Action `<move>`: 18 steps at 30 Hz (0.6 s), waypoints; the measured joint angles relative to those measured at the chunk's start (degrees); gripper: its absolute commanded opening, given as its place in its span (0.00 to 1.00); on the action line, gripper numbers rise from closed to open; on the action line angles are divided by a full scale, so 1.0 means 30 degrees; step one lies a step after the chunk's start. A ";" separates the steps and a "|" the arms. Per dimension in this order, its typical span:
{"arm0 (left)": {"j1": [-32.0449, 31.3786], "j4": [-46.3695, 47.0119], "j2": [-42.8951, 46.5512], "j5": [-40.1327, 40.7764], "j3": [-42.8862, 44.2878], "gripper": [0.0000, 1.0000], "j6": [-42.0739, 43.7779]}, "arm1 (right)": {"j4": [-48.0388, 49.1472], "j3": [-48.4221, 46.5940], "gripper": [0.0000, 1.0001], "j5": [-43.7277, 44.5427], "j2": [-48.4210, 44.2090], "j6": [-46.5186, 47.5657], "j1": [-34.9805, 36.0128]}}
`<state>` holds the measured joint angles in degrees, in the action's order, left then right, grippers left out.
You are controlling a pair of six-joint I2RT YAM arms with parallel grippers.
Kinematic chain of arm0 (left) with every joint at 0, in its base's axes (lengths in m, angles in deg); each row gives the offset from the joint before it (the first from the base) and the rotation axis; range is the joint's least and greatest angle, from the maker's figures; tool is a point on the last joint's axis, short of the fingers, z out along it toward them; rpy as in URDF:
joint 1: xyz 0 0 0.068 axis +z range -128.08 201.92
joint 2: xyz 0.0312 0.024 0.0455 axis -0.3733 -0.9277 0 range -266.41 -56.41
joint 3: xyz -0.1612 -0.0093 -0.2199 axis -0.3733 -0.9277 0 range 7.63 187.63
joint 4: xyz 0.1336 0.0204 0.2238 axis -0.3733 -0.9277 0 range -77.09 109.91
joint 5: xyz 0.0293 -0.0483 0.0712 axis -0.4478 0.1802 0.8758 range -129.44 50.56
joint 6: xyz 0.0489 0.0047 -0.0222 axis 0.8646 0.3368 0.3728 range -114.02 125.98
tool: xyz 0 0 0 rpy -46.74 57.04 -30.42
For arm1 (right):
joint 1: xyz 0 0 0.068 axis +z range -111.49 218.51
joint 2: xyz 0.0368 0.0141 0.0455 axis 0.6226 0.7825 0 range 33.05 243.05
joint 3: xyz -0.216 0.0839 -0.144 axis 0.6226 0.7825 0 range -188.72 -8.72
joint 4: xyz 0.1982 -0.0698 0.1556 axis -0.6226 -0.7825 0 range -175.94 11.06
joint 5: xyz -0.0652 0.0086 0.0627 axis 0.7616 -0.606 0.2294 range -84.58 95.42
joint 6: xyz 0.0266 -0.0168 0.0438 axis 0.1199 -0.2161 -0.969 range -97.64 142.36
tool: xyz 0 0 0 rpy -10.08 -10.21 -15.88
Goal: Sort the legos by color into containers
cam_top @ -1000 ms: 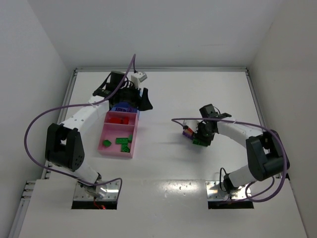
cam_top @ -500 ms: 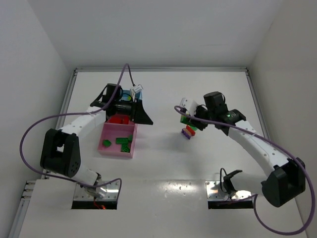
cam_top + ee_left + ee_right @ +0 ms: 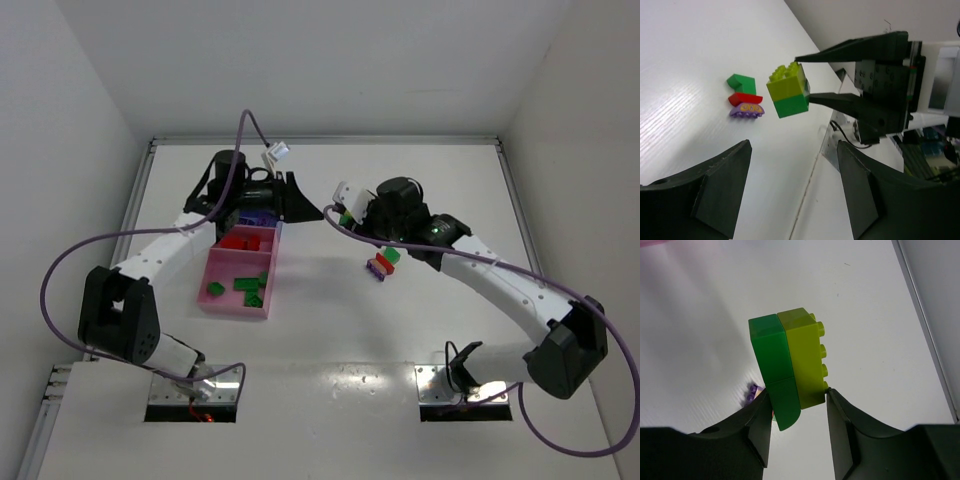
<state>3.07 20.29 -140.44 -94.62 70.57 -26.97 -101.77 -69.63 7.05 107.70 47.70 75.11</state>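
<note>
Nearest the arm bases, left of centre on the surface [image 3: 330, 320], the pink compartment [image 3: 228, 268] of the containers holds several green legos [image 3: 246, 285]. The pink section just beyond it holds red legos [image 3: 240, 240]. To the right, well apart from the tray, a small loose pile [image 3: 381, 263] of purple, red and green bricks lies on the surface. Farther back, the right gripper [image 3: 797, 392] pinches a lime-and-green stack [image 3: 790, 360] by its sides, clear of the surface. The left gripper [image 3: 792, 150] faces that stack from beside the tray's far end, its fingers spread apart.
</note>
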 measured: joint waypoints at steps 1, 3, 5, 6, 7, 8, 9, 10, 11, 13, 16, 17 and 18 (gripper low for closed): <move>-0.0124 0.0554 0.0080 0.0423 -0.0226 0.75 -0.0437 | 0.0087 -0.0015 0.11 0.0284 0.0073 -0.0058 0.0087; -0.0452 0.1253 0.0095 0.1202 -0.0495 0.75 -0.1122 | 0.0204 -0.0029 0.11 0.0801 0.0138 -0.0175 0.0255; -0.0838 0.1494 0.0080 0.1727 -0.0576 0.75 -0.1508 | 0.0306 -0.0036 0.11 0.1144 0.0138 -0.0255 0.0350; -0.1027 0.1603 0.0080 0.1916 -0.0576 0.75 -0.1625 | 0.0364 -0.0036 0.11 0.1282 0.0138 -0.0328 0.0357; -0.1151 0.1705 0.0080 0.2055 -0.0576 0.75 -0.1712 | 0.0408 -0.0036 0.11 0.1399 0.0138 -0.0393 0.0372; -0.1304 0.1814 0.0051 0.2186 -0.0576 0.75 -0.1770 | 0.0452 -0.0036 0.11 0.1479 0.0138 -0.0444 0.0372; -0.1377 0.1902 0.0015 0.2273 -0.0576 0.75 -0.1814 | 0.0466 -0.0036 0.11 0.1501 0.0138 -0.0474 0.0372; -0.1457 0.1938 -0.0036 0.2346 -0.0576 0.75 -0.1843 | 0.0474 -0.0036 0.11 0.1523 0.0138 -0.0488 0.0364; -0.1508 0.2047 -0.0153 0.2375 -0.0576 0.75 -0.1902 | 0.0466 -0.0036 0.11 0.1530 0.0138 -0.0532 0.0364; -0.1581 0.2193 -0.0408 0.2492 -0.0576 0.75 -0.1953 | 0.0474 -0.0073 0.11 0.1515 0.0138 -0.0605 0.0372; -0.1632 0.2193 -0.0809 0.2579 -0.0576 0.75 -0.2018 | 0.0466 -0.0219 0.11 0.1443 0.0138 -0.0663 0.0437; -0.1647 0.2142 -0.0911 0.2667 -0.0576 0.75 -0.2018 | 0.0474 -0.0299 0.11 0.1399 0.0138 -0.0678 0.0481; -0.1683 0.2142 -0.0991 0.2710 -0.0568 0.75 -0.2004 | 0.0474 -0.0386 0.11 0.1362 0.0138 -0.0707 0.0517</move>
<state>-1.98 26.72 -143.41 -86.49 68.87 -32.98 -100.35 -70.78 11.14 108.11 45.58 76.66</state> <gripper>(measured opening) 0.753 0.437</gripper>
